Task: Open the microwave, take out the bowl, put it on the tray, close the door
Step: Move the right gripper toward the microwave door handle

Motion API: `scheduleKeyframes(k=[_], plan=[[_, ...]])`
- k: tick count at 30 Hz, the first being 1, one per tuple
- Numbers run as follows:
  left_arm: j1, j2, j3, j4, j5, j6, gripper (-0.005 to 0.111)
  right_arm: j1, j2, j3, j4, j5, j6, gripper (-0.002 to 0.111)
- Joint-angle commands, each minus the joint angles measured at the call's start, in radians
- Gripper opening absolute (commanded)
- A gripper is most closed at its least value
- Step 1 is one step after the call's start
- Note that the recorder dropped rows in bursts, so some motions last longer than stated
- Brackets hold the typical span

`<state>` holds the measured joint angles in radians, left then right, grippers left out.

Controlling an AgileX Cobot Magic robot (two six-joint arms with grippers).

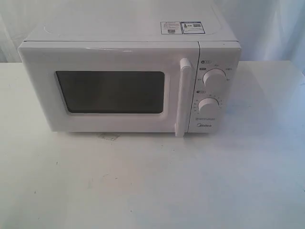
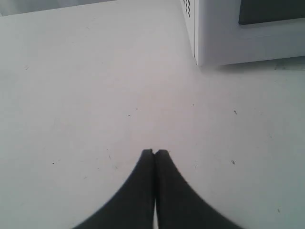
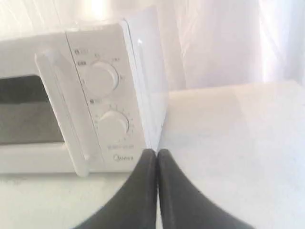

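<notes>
- On the white table (image 1: 143,191), toward its back edge, the microwave (image 1: 128,33) stands square, its front facing the exterior camera. A pale curtain (image 1: 271,28) hangs behind it.
- Its door (image 1: 102,59) is shut, flush with the front, and takes up the left and middle of that face. The dark window (image 1: 110,92) lets nothing behind it be made out.
- A vertical white handle (image 1: 183,98) runs down the door's right edge, just beside the control panel (image 1: 220,91).
- On that panel the upper knob (image 1: 214,77) sits above the lower knob (image 1: 208,105), with the Midea name printed below them.
- Two stickers (image 1: 181,27) lie side by side on the oven's top, toward its back right.
- A small greyish patch (image 1: 108,136) marks the table just in front of the door's lower edge.
- Both grippers are seen only by their own wrist cameras.
- The left gripper (image 2: 155,151) hangs over bare table. Its black fingers (image 2: 138,195) are pressed together with only a hairline seam between them, and they grasp nothing. The microwave's lower left front corner and its vented side wall lie ahead, well apart from the tips.
- The right gripper (image 3: 157,150) likewise has its fingers (image 3: 181,200) closed against each other, with nothing held. It sits before the microwave's right front corner, its tips seen against the foot of the control panel's outer edge. Whether they touch the casing cannot be told.
</notes>
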<state>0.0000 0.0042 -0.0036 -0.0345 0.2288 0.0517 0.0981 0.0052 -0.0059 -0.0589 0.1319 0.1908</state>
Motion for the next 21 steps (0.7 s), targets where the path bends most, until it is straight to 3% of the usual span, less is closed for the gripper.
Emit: scheduleKeyframes(k=[1,5,8,15,18,21], plan=[[-0.001,-0.004,0.004,-0.003,0.002,-0.003,0.0,-0.007,-0.005,0.006,-0.012,-0.209,-0.004,0.0],[-0.001,-0.004,0.004,-0.003,0.002,-0.003,0.0,-0.007,-0.005,0.006,-0.017,-0.569,0.016,0.0],[-0.001,-0.004,0.004,-0.003,0.002,-0.003,0.0,-0.007,-0.005,-0.081,-0.072,-0.575,0.056,0.0],[-0.001,-0.004,0.004,-0.003,0.002,-0.003,0.0,-0.003,0.281,-0.444,-0.163,-0.088,0.243,0.0],[-0.001,-0.004,0.004,-0.003,0.002,-0.003,0.0,0.027,0.463,-0.549,-0.099,0.191,0.211,0.0],[-0.001,-0.004,0.004,-0.003,0.002,-0.003,0.0,0.059,0.618,-0.616,0.052,0.348,0.068,0.0]])
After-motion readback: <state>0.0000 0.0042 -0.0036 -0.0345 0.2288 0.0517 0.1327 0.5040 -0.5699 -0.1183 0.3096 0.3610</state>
